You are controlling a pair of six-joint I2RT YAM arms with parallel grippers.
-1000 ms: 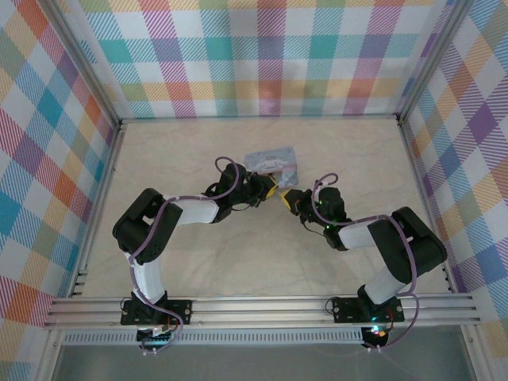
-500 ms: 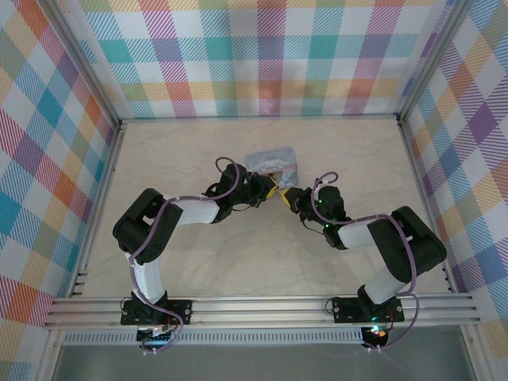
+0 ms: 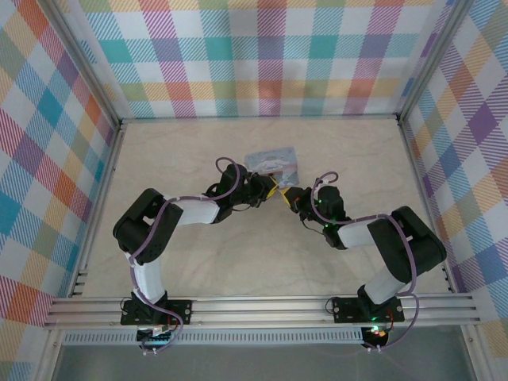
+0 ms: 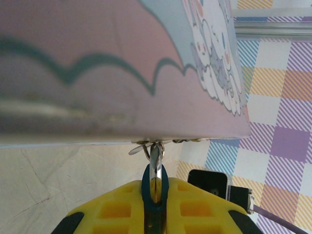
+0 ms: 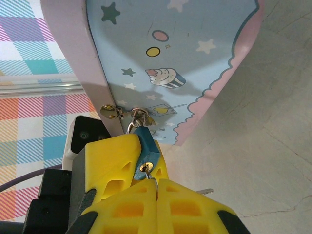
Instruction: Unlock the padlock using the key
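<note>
Both arms are reaching into the middle of the worktop (image 3: 175, 151), well clear of all four edges and a touch nearer the far edge than the near one, and they meet nose to nose at a pastel box (image 3: 272, 161) printed with stars and a cupcake. The left end effector (image 3: 272, 189) has its yellow fingers closed on the blue padlock (image 4: 155, 187), which sits upright between them. The silver shackle (image 4: 156, 155) is threaded through the small metal ring on the box's edge. The lock is shut and hanging on that ring.

From the right wrist, the right end effector (image 5: 157, 195) is clamped tight with its fingers pressed together. The key (image 5: 147, 170) is pinched at the tips, and its short metal stem runs straight up into the bottom of the padlock. A sliver of metal pokes out at the side of those fingers, too small to make out.
</note>
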